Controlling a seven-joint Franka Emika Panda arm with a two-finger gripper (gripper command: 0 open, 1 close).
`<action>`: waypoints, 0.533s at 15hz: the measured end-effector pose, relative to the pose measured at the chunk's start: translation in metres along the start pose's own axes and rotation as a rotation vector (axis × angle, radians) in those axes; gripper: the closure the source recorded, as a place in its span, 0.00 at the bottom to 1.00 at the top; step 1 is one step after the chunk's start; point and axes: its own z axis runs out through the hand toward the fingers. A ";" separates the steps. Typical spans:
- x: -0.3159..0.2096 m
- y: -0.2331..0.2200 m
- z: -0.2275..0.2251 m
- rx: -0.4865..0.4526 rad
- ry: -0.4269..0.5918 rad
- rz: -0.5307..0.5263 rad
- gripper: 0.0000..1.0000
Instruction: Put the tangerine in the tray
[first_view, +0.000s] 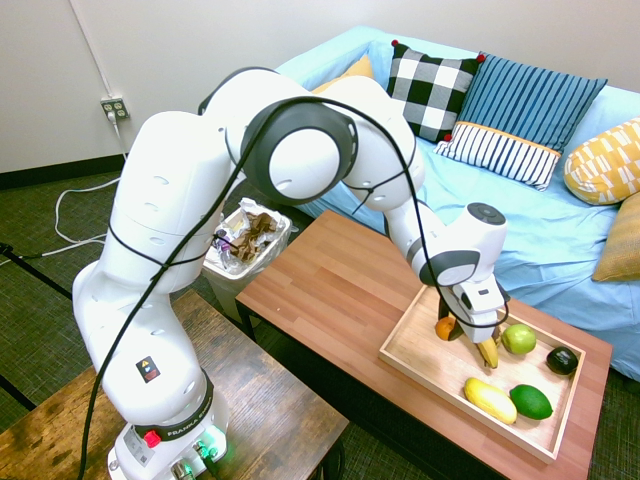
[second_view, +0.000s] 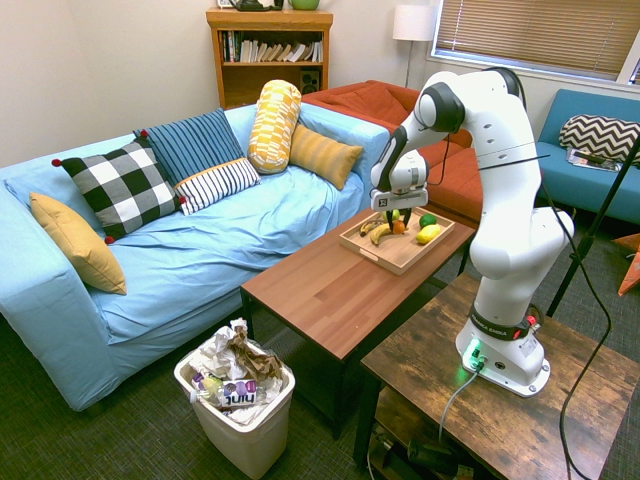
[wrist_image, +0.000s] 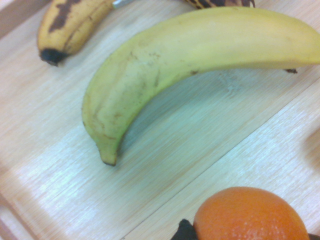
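In the first exterior view, the white arm (first_view: 295, 155) arches from lower left across the upper middle; its wrist (first_view: 470, 245) bends down toward the right, the gripper (first_view: 460, 332) pointing downward, fingers closed in a grip.

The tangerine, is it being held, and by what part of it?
Yes, the tangerine is held by its sides, between the two fingertips of the tool.
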 end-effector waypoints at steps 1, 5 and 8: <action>0.000 -0.001 0.011 -0.008 -0.006 -0.001 1.00; -0.001 -0.001 0.048 -0.025 -0.022 -0.011 1.00; -0.001 -0.001 0.065 -0.030 -0.028 -0.012 0.00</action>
